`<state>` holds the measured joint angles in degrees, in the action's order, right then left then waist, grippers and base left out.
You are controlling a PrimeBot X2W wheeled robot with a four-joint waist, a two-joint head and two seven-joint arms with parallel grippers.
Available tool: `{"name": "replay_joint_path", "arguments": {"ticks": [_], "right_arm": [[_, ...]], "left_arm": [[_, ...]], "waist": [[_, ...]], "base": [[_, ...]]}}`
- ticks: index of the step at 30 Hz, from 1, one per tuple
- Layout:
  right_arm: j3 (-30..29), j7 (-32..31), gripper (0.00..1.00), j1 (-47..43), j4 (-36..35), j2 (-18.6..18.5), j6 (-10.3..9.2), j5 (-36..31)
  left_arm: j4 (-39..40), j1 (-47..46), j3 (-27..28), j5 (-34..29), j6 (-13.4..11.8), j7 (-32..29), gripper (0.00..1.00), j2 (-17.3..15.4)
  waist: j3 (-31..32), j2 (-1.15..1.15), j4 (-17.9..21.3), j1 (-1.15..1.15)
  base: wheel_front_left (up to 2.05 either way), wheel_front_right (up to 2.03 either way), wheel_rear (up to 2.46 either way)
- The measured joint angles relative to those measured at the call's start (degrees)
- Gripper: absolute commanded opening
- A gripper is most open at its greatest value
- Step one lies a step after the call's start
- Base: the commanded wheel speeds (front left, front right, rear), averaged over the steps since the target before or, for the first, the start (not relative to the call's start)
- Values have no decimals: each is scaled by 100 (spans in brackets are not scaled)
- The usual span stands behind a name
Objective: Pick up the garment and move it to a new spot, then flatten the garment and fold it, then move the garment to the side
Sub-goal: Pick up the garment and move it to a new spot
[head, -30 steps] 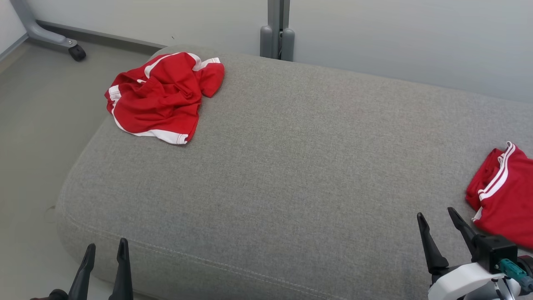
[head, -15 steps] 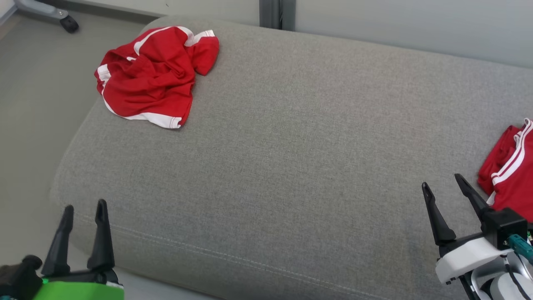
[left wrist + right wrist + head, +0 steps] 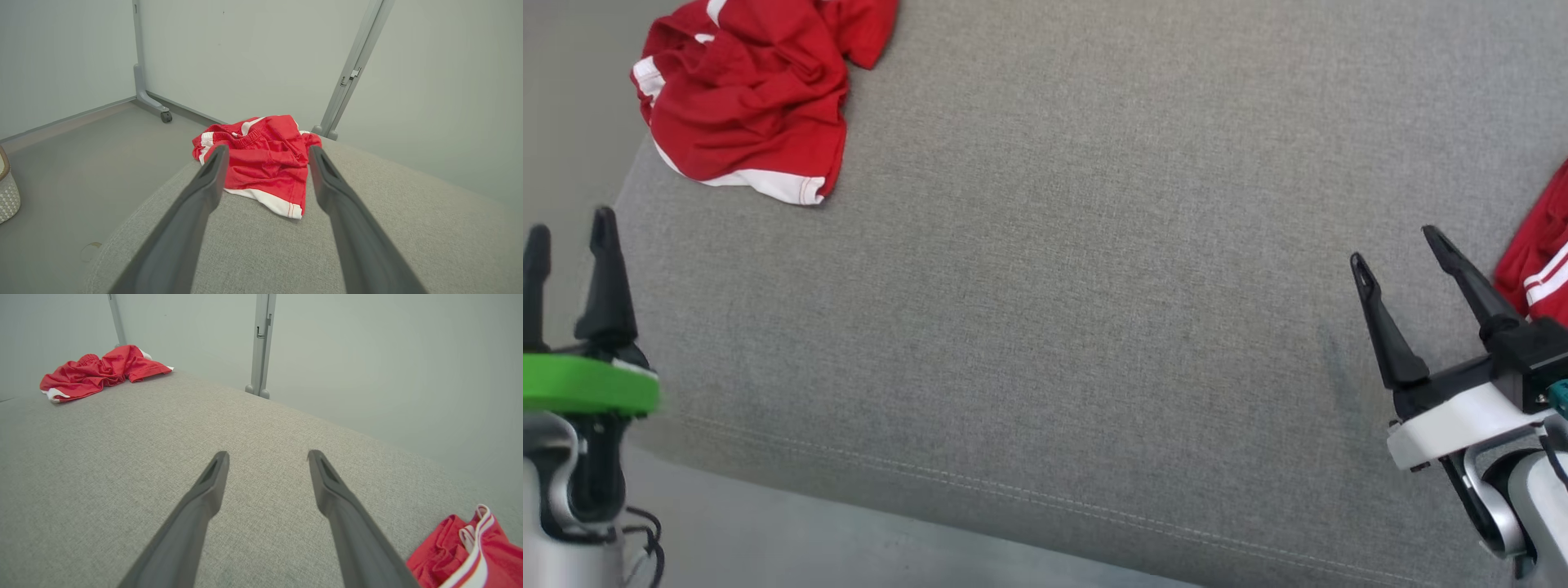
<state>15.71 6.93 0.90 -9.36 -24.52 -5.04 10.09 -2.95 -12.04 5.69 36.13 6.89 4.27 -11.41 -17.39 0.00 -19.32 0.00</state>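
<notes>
The left tool [image 3: 569, 229] stands upright at the near left corner of the grey upholstered surface [image 3: 1078, 269]. Its two dark fingers point forward with a plain gap between them and nothing in it. A bright green band [image 3: 588, 384] rings the wrist behind them, above a silver forearm. In the left wrist view the fingers run almost level over the corner of the surface.

The right tool [image 3: 1394, 247] leans to its left over the near right part of the surface. Its fingers are splayed wide and empty, rising from a black block on a white wrist housing [image 3: 1462, 416].

The crumpled red garment [image 3: 743, 98], trimmed in white with an elastic waistband showing, lies on the surface well ahead of the left tool and slightly to its right, untouched. In the left wrist view it sits framed between the two fingers. From the right tool it is far off, ahead and to the left.

A second red garment [image 3: 1539, 261] with white stripes lies just to the right of the right tool, near its outer finger; I cannot tell whether they touch.
</notes>
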Motion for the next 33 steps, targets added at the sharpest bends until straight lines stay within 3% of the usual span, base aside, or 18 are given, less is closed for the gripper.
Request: {"name": "replay_joint_path", "arguments": {"ticks": [8, 21, 33], "right_arm": [[-55, -338, 100, 361, -467, -214, 49, -115], [-223, -719, 100, 674, -1070, -424, 57, -282], [-433, -826, 100, 854, -1395, -557, 37, -412]], "left_arm": [[-788, -1365, 130, 316, -242, -680, 100, -215], [-1740, -2936, 71, 500, -310, -1538, 100, -597], [-2894, -3710, -23, 453, -464, -1715, 100, -653]], "waist": [[-648, 0, 125, 0], [-1634, 0, 316, 0], [-2448, 0, 551, 1]], "base": [[0, 0, 0], [0, 0, 0], [0, 0, 0]]}}
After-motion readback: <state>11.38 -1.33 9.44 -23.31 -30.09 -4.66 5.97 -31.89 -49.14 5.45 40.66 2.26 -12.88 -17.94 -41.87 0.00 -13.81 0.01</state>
